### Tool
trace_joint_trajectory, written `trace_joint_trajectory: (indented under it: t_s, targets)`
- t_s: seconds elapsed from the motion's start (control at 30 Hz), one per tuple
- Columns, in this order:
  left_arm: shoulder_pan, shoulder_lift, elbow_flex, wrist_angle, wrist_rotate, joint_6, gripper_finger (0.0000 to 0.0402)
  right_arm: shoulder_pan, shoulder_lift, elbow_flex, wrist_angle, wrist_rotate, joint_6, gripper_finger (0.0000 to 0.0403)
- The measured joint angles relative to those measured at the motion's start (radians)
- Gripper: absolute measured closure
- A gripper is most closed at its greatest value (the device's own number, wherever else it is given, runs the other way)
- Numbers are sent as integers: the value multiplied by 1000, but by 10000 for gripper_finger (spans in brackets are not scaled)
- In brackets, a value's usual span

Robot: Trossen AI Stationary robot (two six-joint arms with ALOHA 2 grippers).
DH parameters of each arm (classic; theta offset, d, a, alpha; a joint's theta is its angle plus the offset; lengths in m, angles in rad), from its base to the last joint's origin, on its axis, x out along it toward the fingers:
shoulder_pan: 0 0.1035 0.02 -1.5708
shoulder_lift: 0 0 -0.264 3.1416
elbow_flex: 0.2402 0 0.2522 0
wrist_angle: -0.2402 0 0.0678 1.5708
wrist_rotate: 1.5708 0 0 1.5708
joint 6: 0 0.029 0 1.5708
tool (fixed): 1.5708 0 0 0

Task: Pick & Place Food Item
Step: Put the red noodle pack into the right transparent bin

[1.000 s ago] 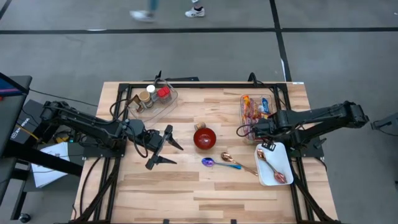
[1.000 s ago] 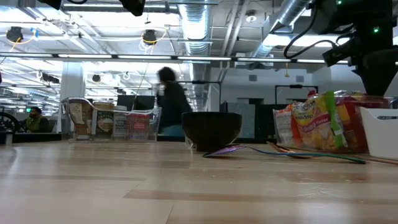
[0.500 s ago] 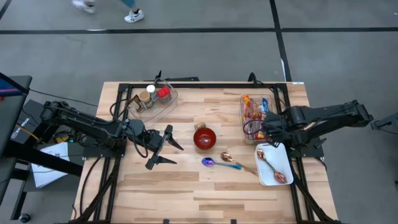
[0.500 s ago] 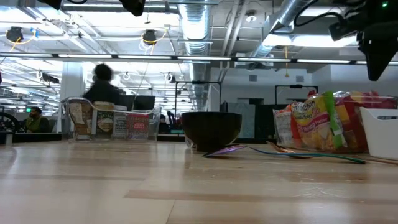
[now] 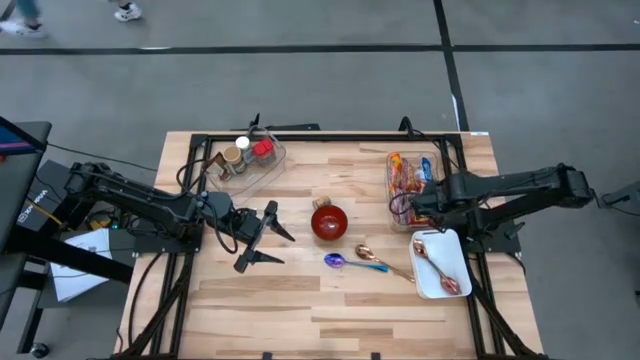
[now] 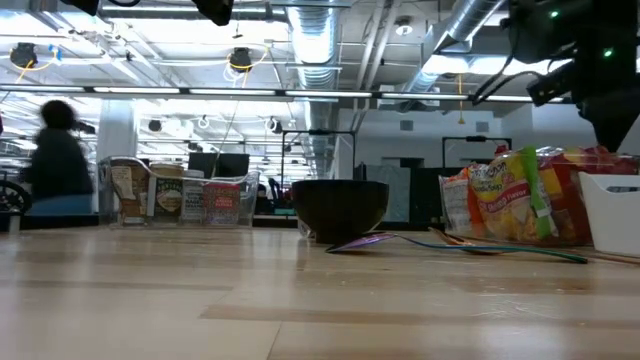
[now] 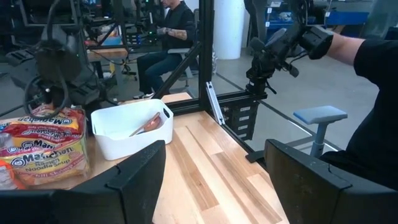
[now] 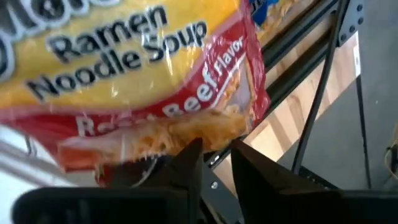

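Observation:
A clear bin (image 5: 412, 172) at the table's far right holds food packets (image 6: 510, 195). The nearest is a yellow and red ramen noodle packet (image 8: 137, 74). My right gripper (image 5: 450, 199) slants down over the bin's near end, its fingers close together at that packet's edge. In the low view it (image 6: 608, 120) reaches down to the packets' tops. My left gripper (image 5: 262, 238) waits open and level over the table's left half, with nothing between its fingers (image 7: 140, 180). My right gripper has its two fingertips (image 8: 198, 149) at the ramen packet's red sealed edge (image 8: 214, 127), coming from above at a slant. The edge is not yet pinched between the fingers' free ends. The packet still lies among the others in the bin.
A red bowl (image 5: 329, 222) stands mid-table, with a purple spoon (image 5: 335, 260) and a copper spoon (image 5: 366, 252) near it. A white tray (image 5: 440, 265) holding a spoon lies near the bin. A clear bin of jars (image 5: 245, 160) sits far left. People show beyond the table.
My right gripper has drawn back toward the table's right edge and risen, then come back down over the near end of the food bin. The packets lie as before. A person has walked by beyond the table.

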Motion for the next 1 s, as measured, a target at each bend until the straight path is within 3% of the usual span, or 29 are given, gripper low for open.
trace_joint_trajectory:
  t_s: [0.57,0.73,1.0]
  targets:
    - [0,0,0,0,0,0,134,-78,29,-2,136,39,-140,345]
    - [0,0,0,0,0,-3,134,-112,29,-69,214,20,-202,345]
    - [0,0,0,0,0,-2,134,-126,1,-58,187,-6,-203,345]
